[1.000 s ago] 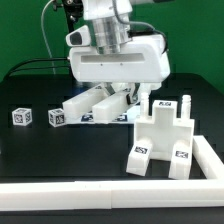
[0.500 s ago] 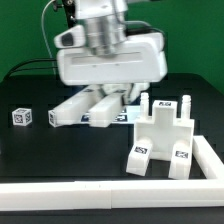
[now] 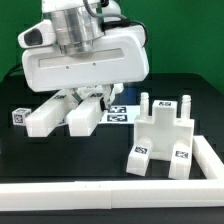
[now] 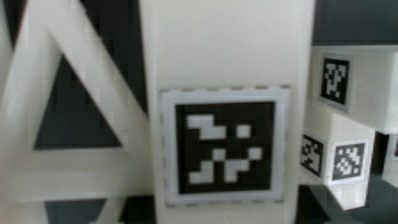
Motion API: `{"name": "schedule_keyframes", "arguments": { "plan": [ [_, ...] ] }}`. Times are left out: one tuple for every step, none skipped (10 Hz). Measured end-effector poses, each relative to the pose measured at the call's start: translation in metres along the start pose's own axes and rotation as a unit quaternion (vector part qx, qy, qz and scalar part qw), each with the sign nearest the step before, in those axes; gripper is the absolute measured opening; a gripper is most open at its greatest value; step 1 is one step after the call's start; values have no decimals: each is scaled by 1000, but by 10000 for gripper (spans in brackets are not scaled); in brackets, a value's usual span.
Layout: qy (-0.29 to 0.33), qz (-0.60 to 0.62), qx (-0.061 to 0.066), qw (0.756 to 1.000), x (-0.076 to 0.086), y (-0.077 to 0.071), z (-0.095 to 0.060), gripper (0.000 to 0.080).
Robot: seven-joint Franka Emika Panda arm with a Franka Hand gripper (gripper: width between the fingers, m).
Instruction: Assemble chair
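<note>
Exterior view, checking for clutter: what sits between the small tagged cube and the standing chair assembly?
In the exterior view, the white chair part in the hand, and beside it the marker board.

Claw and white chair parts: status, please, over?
Claw shut on long white plastic chair piece. White blocky plastic chair body stands apart, exterior view's right. Small white tagged cube close by held piece's end.

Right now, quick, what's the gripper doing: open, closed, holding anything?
Gripper: jaws closed on a white chair piece.
</note>
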State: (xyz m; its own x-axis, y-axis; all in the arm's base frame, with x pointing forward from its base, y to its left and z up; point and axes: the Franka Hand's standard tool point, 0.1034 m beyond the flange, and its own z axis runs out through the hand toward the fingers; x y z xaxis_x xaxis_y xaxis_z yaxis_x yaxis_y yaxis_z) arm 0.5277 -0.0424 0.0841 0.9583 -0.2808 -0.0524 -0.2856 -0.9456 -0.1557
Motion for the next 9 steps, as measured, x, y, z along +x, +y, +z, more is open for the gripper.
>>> {"name": "schedule_keyframes", "arguments": {
  "plan": [
    [0,0,0,1000,0,0,1,282],
    [-2,-4,-2,1000,2,4,3,282],
    [0,-19,-9,1000,18,17,12,282],
    [5,-41,-22,999,39,24,22,282],
    [7,-79,-27,996,51,26,25,282],
    [7,-90,-27,996,52,26,26,282],
    [6,-88,-27,996,51,26,27,282],
    [6,-88,-27,996,51,27,27,282],
    [7,-92,-28,995,50,28,29,282]
  ]
}}
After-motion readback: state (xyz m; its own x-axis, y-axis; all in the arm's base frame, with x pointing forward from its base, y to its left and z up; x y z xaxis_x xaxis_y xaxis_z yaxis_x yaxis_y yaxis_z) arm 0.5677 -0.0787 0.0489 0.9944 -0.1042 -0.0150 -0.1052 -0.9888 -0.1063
